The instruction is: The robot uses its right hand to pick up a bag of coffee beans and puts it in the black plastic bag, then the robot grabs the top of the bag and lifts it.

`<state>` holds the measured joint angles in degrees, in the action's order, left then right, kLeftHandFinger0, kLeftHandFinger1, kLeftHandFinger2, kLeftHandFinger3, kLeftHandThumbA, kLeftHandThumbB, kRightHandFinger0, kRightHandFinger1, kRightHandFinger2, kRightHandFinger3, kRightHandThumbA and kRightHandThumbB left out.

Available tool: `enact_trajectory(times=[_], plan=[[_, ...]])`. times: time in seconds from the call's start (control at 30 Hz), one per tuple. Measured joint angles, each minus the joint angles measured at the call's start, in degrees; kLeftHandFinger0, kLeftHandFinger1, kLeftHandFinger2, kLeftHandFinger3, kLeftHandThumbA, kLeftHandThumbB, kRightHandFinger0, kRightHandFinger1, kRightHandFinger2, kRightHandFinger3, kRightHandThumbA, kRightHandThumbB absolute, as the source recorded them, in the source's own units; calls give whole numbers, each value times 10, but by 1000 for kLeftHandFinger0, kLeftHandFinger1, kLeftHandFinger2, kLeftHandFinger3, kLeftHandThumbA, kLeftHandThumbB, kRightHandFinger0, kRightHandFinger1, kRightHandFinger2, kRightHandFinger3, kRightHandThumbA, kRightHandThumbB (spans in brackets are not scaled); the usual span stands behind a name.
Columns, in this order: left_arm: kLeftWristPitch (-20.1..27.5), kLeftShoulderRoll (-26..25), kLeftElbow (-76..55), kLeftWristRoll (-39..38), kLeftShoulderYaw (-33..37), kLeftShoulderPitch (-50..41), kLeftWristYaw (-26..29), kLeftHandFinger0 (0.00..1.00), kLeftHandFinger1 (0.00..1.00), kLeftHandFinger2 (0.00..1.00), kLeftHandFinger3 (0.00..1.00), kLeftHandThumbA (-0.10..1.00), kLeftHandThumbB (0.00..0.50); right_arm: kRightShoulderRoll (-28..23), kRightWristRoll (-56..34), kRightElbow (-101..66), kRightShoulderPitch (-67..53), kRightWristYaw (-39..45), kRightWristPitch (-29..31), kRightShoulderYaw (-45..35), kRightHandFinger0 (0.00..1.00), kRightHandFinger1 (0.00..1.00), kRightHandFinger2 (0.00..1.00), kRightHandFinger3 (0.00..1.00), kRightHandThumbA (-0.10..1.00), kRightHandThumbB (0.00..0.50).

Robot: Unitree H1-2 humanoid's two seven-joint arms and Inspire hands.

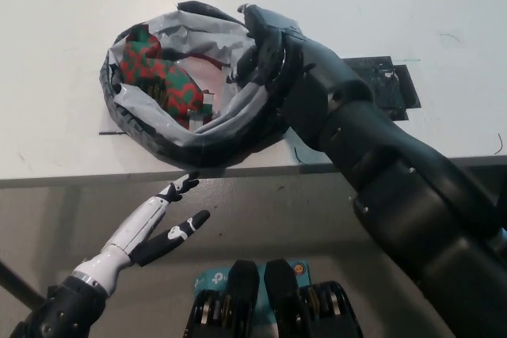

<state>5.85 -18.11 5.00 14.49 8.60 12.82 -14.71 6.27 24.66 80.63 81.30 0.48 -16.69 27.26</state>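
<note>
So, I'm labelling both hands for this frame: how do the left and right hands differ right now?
The left hand is white with black fingertips, open, holding nothing, below the table edge. The right hand is black, up on the table at the far rim of the black plastic bag, fingers open; a grip isn't clear. Both reach toward the bag.
</note>
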Motion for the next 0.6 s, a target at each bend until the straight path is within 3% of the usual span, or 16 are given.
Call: enact_trajectory(times=[0.03, 0.1, 0.23, 0.27, 0.3, 0.33, 0.37, 0.4, 0.43, 0.47, 0.5, 0.53, 0.57, 0.6], plan=[[0, 0, 0, 0, 0, 0, 0, 1000, 1000, 1000, 1000, 872, 149, 0, 6, 1, 0, 0, -7, 8, 1000, 1000, 1000, 1000, 934, 420], [0, 0, 0, 0, 0, 1, 0, 1000, 1000, 1000, 1000, 871, 151, 0, 8, 1, 0, 0, -12, 11, 1000, 1000, 1000, 1000, 780, 383], [0, 0, 0, 0, 0, 3, 0, 998, 1000, 1000, 1000, 885, 166, -4, -5, 0, -4, 0, -13, -22, 1000, 1000, 1000, 1000, 762, 371], [0, 0, 0, 0, 0, 3, 0, 998, 1000, 1000, 1000, 885, 165, -4, -6, 0, -5, 0, -13, -27, 781, 1000, 1000, 1000, 760, 340], [0, 0, 0, 0, 0, 3, 0, 999, 1000, 1000, 1000, 884, 162, -5, -11, 0, -7, 0, -13, -37, 445, 1000, 1000, 1000, 725, 321], [0, 0, 0, 0, 0, 3, 0, 995, 1000, 1000, 1000, 880, 155, -7, -19, 0, -9, 0, -13, -54, 365, 976, 1000, 1000, 705, 330], [0, 0, 0, 0, 0, 3, 0, 994, 1000, 1000, 1000, 879, 155, -7, -22, 0, -10, 0, -13, -61, 195, 841, 1000, 1000, 625, 335], [0, 0, 1, 0, 0, 3, 0, 994, 1000, 1000, 1000, 879, 155, -9, -32, 0, -11, 1, -13, -82, 195, 841, 1000, 1000, 625, 335], [0, 0, 1, 0, 0, 3, 0, 993, 1000, 1000, 1000, 879, 156, -10, -45, 0, -11, 2, -13, -109, 99, 692, 1000, 1000, 575, 341], [0, 0, 1, 0, 0, 3, 0, 993, 1000, 1000, 1000, 880, 156, -10, -47, 0, -11, 2, -13, -113, 52, 506, 1000, 1000, 609, 347], [1, 0, 1, 1, 0, 3, 0, 997, 1000, 1000, 1000, 886, 158, -10, -65, 0, -11, 3, -14, -145, 10, 233, 890, 1000, 647, 340], [1, 0, 3, 1, 0, 4, 0, 1000, 1000, 1000, 1000, 895, 162, -10, -76, 0, -11, 5, -16, -165, 0, 113, 640, 1000, 600, 283], [1, 0, 4, 1, 0, 4, 0, 1000, 1000, 1000, 1000, 895, 162, -11, -82, 0, -11, 7, -18, -173, 0, 23, 323, 993, 580, 278], [1, 0, 6, 1, 0, 4, 0, 1000, 1000, 1000, 1000, 892, 155, -11, -92, 0, -11, 13, -20, -189, 0, 5, 219, 719, 562, 279]])
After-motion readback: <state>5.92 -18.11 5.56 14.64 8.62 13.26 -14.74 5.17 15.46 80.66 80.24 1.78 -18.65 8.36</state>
